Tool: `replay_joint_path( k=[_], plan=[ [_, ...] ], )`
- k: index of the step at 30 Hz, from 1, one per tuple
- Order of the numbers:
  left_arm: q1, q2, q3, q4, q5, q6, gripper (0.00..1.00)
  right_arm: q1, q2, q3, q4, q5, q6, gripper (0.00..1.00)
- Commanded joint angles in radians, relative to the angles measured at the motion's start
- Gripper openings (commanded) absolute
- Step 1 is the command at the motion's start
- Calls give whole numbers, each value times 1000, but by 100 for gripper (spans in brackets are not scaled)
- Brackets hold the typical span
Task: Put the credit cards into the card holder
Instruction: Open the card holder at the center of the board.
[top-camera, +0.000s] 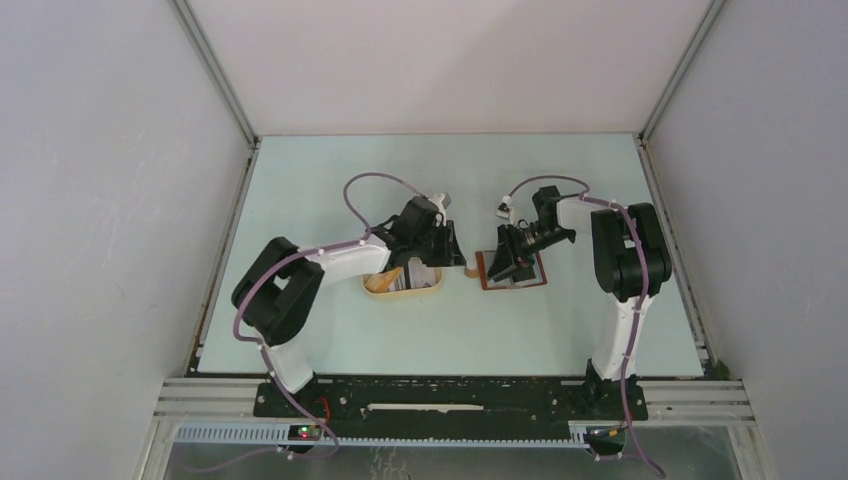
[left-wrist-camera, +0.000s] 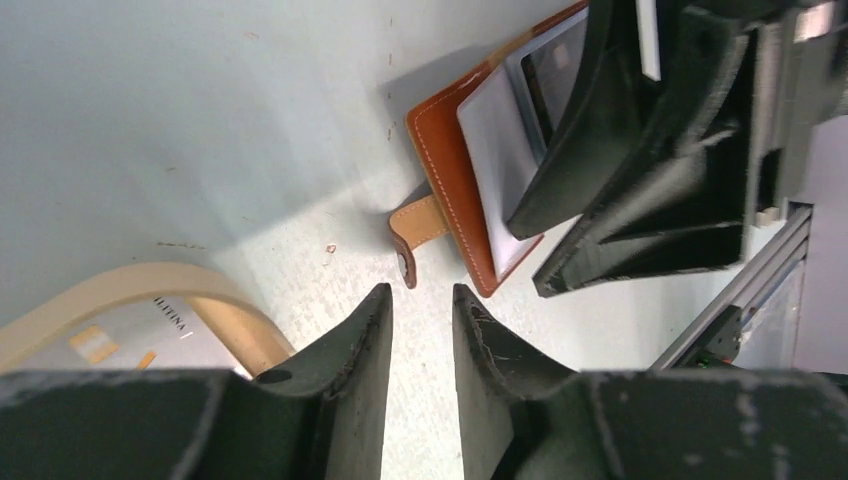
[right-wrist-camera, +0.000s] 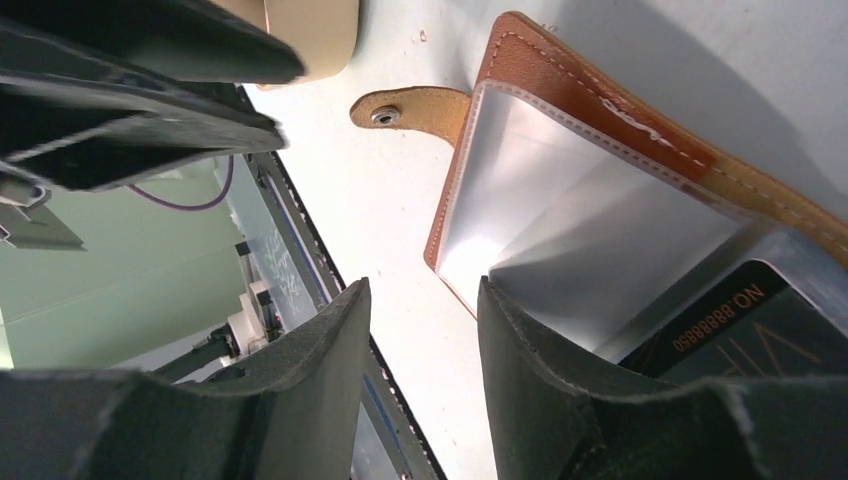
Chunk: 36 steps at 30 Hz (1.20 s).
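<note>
The card holder (top-camera: 528, 277) lies open on the table, reddish-brown leather (left-wrist-camera: 437, 135) with clear greyish pockets (right-wrist-camera: 560, 190) and a snap strap (right-wrist-camera: 415, 106) pointing left. A dark card (right-wrist-camera: 745, 322) with gold print sits inside a pocket. More credit cards (top-camera: 412, 279) lie in the oval cream tray (top-camera: 375, 288). My left gripper (left-wrist-camera: 422, 292) hovers just left of the strap, jaws a little apart with only table between them. My right gripper (right-wrist-camera: 422, 285) is open over the holder's near-left corner, one finger (right-wrist-camera: 540, 370) resting on the clear pocket.
The tray's tan rim (left-wrist-camera: 150, 285) curves at my left gripper's left side, a whitish card (left-wrist-camera: 120, 335) inside it. The two grippers are very close together (top-camera: 480, 258). The table's near edge and rail (right-wrist-camera: 300, 260) show behind the right fingers.
</note>
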Motion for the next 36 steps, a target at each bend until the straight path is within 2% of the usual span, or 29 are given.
replay_joint_path(
  k=[1, 4, 10, 13, 18, 26, 32, 36],
  plan=[
    [14, -115, -43, 53, -26, -16, 33, -5, 3, 6, 19, 19, 23, 52],
    [14, -134, -63, 153, 42, -42, 28, -5, 3, 10, 12, 18, 13, 49],
    [1, -74, -37, 248, 135, -98, 13, -10, 10, 17, 4, 33, 6, 23],
    [-4, -35, -14, 267, 154, -113, 12, -16, 11, 17, 11, 65, 18, 11],
    [-18, 46, 39, 278, 186, -125, 12, -19, 18, 17, 34, 152, 49, 0],
    [-38, 139, 105, 263, 204, -135, 11, -18, 31, 17, 39, 182, 54, 0],
    [-42, 200, 153, 187, 183, -111, 11, -23, 1, 17, 32, 166, 22, 0],
    [-47, 244, 189, 120, 155, -81, 10, -32, -41, 18, 16, 140, -18, 6]
  ],
)
